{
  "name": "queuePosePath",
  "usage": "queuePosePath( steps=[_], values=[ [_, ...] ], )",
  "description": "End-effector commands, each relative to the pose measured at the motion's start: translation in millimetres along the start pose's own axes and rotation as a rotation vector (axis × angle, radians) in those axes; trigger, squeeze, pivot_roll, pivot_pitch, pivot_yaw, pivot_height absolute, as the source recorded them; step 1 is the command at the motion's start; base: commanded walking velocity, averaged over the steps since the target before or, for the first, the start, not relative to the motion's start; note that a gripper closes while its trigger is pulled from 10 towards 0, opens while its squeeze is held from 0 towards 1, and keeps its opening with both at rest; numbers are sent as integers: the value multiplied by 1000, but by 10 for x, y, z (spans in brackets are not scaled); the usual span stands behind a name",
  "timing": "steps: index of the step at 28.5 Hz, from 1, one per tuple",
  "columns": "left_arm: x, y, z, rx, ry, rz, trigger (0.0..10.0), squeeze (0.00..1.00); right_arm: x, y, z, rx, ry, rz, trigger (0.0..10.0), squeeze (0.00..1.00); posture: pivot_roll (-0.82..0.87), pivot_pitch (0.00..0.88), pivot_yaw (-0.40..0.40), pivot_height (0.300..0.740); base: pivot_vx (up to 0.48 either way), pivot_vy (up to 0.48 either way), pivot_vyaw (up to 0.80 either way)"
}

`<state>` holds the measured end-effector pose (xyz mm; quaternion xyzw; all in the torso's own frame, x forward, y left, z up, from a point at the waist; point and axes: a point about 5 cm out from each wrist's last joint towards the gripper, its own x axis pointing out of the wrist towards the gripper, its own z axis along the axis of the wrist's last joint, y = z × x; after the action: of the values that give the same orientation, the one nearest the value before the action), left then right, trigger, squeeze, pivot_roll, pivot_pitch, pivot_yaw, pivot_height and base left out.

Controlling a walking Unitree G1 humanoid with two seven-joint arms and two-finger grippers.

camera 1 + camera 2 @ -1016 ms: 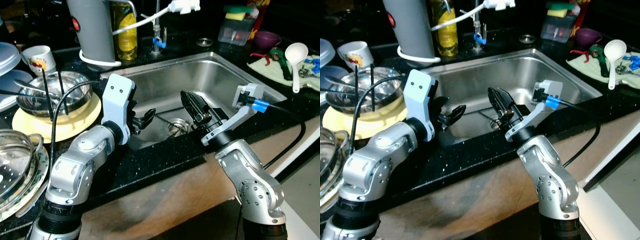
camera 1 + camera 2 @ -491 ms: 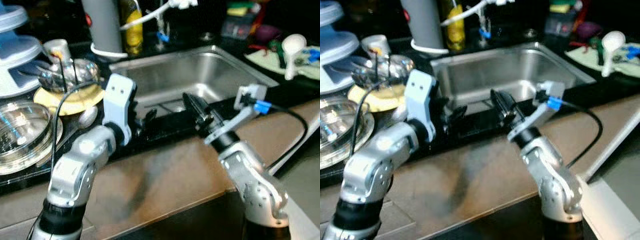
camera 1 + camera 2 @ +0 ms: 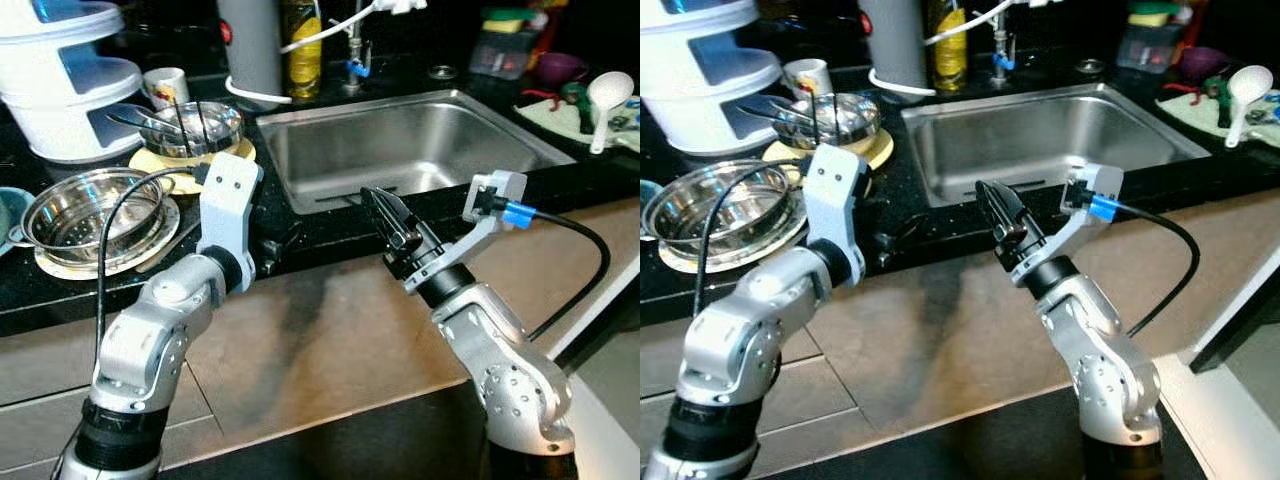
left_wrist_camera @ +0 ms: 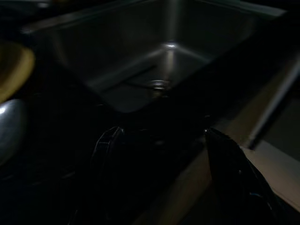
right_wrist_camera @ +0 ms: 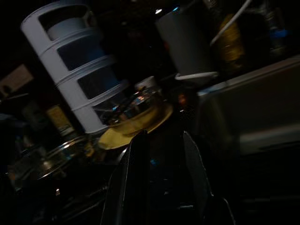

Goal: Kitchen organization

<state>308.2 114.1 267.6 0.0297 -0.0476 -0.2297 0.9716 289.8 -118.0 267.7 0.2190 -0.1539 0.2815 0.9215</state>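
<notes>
Black counter (image 3: 330, 225) with steel sink (image 3: 400, 150); left of it a colander (image 3: 85, 210) on a plate, a steel bowl (image 3: 190, 125) with utensils on a yellow plate, a mug (image 3: 165, 85) and a white tiered container (image 3: 65, 75); no writing is legible on any item. Left hand (image 3: 275, 250), fingers spread, sits at the counter's front edge, holding nothing. Right hand (image 3: 392, 222), fingers close together and holding nothing, is raised before the sink's front rim; a white ladle (image 3: 605, 100) lies far right.

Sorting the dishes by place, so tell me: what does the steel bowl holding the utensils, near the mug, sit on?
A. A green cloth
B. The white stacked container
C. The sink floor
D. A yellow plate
D: the steel bowl rests on a yellow plate on the black counter, left of the sink.
</notes>
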Motion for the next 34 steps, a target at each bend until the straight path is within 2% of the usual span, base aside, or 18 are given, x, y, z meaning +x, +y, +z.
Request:
queuePosePath(
  steps=[1,7,15,17,24,27,31,32,34],
  values=[
    [-19,14,-60,1,31,14,10000,0,-20,13,-6,13,8,7,10000,0,-81,180,-13,740,0,0,0],
    [-37,19,-115,-4,64,26,10000,0,-46,29,-40,18,36,21,10000,0,-82,186,-18,740,0,0,0],
    [-45,32,-132,-18,72,43,10000,0,-60,37,-51,19,46,27,10000,0,-84,183,-20,740,0,-480,0],
    [-72,25,-166,-46,62,58,10000,0,-77,49,-58,20,54,31,10000,0,-85,178,-22,740,0,0,0],
    [-92,19,-183,-58,60,60,10000,0,-84,64,-61,21,60,40,10000,0,-85,175,-26,740,0,0,0],
    [-119,9,-197,-65,56,41,10000,0,-91,94,-70,26,76,69,10000,0,-86,172,-28,740,0,0,0],
    [-267,-72,-231,-32,55,-91,10000,0,-179,230,-146,42,161,208,10000,0,-87,171,-29,740,0,0,0],
    [-285,-64,-237,-28,60,-95,10000,0,-196,245,-160,42,174,225,10000,0,-86,171,-30,740,0,0,0],
    [-304,60,-247,-18,80,-23,10000,0,-231,258,-193,42,196,244,10000,0,-84,172,-31,740,0,0,0]
  ],
)
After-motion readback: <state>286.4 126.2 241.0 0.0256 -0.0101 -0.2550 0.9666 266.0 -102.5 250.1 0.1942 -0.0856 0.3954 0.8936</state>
